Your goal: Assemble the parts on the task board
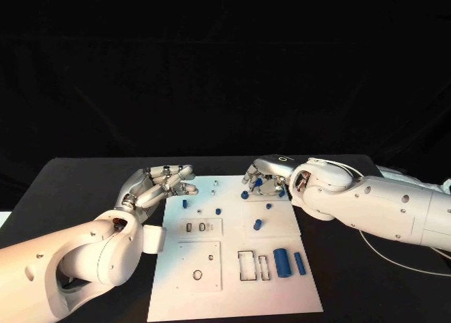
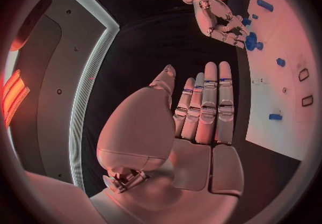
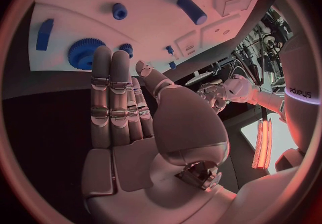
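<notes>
The white board [image 1: 235, 269] lies mid-table. The left hand [image 1: 157, 185] hovers at its far left edge, fingers slightly bent and close together, holding nothing. The right hand [image 1: 267, 176] hangs over the board's far end, fingers extended, empty, just above a blue gear [image 3: 83, 55]. Two blue cylinders [image 1: 282, 260] lie near the board's near right part

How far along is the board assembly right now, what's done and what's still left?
It looks early. Done: a few small blue parts seem to stand in the task board, though I can't tell whether they are seated. In hand: nothing; the left hand is part open at the board's far left edge, and the right hand hovers open over a blue gear. Left: two blue cylinders lie loose beside empty rectangular slots.
</notes>
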Controlling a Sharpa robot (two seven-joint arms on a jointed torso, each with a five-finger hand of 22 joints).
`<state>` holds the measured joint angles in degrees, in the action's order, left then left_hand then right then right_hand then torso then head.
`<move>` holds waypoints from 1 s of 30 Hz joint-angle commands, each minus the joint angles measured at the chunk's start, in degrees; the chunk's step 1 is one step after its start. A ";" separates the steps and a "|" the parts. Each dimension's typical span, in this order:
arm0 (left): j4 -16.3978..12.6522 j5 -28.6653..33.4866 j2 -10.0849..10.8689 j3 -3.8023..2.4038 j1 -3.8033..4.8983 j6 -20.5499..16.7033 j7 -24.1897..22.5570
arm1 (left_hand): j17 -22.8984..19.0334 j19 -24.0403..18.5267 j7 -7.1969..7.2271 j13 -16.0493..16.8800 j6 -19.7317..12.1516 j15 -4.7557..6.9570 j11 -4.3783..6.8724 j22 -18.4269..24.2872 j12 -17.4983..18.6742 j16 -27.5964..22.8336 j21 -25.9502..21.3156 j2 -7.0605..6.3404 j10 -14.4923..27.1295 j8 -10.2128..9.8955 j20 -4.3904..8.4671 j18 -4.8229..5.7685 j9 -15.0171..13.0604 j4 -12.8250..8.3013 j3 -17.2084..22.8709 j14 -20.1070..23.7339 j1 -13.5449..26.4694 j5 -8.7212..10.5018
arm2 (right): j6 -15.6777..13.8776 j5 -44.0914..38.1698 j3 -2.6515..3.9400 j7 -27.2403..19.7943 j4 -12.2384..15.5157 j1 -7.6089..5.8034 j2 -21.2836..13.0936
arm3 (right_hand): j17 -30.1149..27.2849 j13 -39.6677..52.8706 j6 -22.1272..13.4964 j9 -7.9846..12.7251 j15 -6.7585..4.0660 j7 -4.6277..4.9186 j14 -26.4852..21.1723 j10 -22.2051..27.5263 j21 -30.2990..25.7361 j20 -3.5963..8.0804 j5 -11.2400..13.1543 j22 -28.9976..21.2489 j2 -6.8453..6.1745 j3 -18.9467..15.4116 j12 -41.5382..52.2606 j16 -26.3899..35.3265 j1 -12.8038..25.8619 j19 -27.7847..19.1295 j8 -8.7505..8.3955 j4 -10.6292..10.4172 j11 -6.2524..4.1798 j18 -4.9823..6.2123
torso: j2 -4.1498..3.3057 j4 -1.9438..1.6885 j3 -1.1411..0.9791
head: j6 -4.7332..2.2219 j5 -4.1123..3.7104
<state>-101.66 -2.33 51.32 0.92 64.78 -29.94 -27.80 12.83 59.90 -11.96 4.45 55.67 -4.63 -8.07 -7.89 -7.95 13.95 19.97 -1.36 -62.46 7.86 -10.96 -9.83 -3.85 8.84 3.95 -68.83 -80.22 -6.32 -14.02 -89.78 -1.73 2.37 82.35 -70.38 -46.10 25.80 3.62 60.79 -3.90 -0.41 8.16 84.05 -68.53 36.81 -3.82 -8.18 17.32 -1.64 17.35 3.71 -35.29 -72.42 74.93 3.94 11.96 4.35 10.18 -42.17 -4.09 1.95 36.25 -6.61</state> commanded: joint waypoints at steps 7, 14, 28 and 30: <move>-0.25 0.23 -0.03 -0.08 0.09 1.67 0.19 | 0.09 0.38 -0.20 -0.07 -0.09 -0.25 -0.38 0.06 0.26 0.27 0.22 -0.20 -0.05 -0.29 0.03 -0.60 0.06 -0.03 -0.19 -0.06 0.12 0.31 | 5.13 -6.48 0.09 3.44 0.24 -0.15 0.50 | 12.92 0.04 -0.12 -0.05 -0.04 -0.46 1.71 0.81 9.25 -0.43 0.47 8.79 -1.78 1.70 -0.16 -13.25 -0.11 -0.25 -0.23 -2.25 0.11 -0.58 | -0.87 -0.60 0.20 | 0.21 -0.36; -0.28 0.37 0.06 -0.08 0.09 1.63 0.35 | 0.18 0.39 -0.24 -0.08 -0.17 -0.28 -0.41 0.08 0.34 0.27 0.20 -0.20 0.02 -0.37 0.02 -0.60 0.07 -0.04 -0.26 -0.04 0.18 0.31 | 5.94 -7.19 0.10 3.88 -0.20 -0.16 1.09 | 15.89 0.03 -0.10 -0.07 0.10 -0.44 1.60 1.04 12.29 -0.57 0.49 11.97 -2.02 2.44 -0.17 -16.17 -0.40 -0.49 -0.22 -3.00 0.14 -0.84 | -0.93 -0.70 0.22 | 0.24 -0.44; -0.48 0.51 0.28 -0.09 0.13 1.95 0.79 | 0.29 0.40 -0.28 -0.10 -0.26 -0.30 -0.46 0.10 0.45 0.27 0.19 -0.19 0.10 -0.45 0.00 -0.59 0.07 -0.02 -0.33 -0.02 0.27 0.31 | 7.21 -7.82 0.10 4.25 -2.13 -0.18 2.80 | 22.31 0.06 0.81 -0.19 0.07 -0.50 2.08 0.55 18.92 -0.68 0.68 19.66 -1.84 3.90 -0.10 -22.38 -0.41 0.46 -0.07 -4.83 0.06 -1.71 | -1.05 -0.92 0.20 | 0.66 -0.40; -0.53 0.51 0.32 -0.09 0.15 2.01 0.82 | 0.30 0.40 -0.29 -0.10 -0.26 -0.30 -0.46 0.10 0.46 0.27 0.19 -0.18 0.11 -0.46 0.00 -0.59 0.07 -0.02 -0.34 -0.02 0.28 0.31 | 7.40 -7.90 0.10 4.28 -2.45 -0.18 3.00 | 23.25 0.07 1.00 -0.21 0.06 -0.49 2.13 0.42 20.09 -0.69 0.74 21.11 -1.81 4.16 -0.08 -23.28 -0.49 0.73 -0.04 -5.05 0.04 -1.90 | -1.06 -0.92 0.25 | 0.78 -0.38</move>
<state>-101.94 -2.04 51.65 0.89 64.83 -29.24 -26.93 13.08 59.89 -11.95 4.44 55.67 -4.63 -8.08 -7.84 -7.75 13.94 19.97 -1.36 -62.45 7.62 -10.96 -9.82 -3.86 8.84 3.95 -68.83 -80.22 -6.33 -8.20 -96.47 -1.65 6.11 80.14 -70.54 -43.25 48.68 3.60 61.32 -4.05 -0.41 7.66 84.04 -67.92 56.43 -4.56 -7.72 37.86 -3.19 21.45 3.72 -58.18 -72.85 75.27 3.95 7.23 4.57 9.29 -43.19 -4.98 2.16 36.90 -7.01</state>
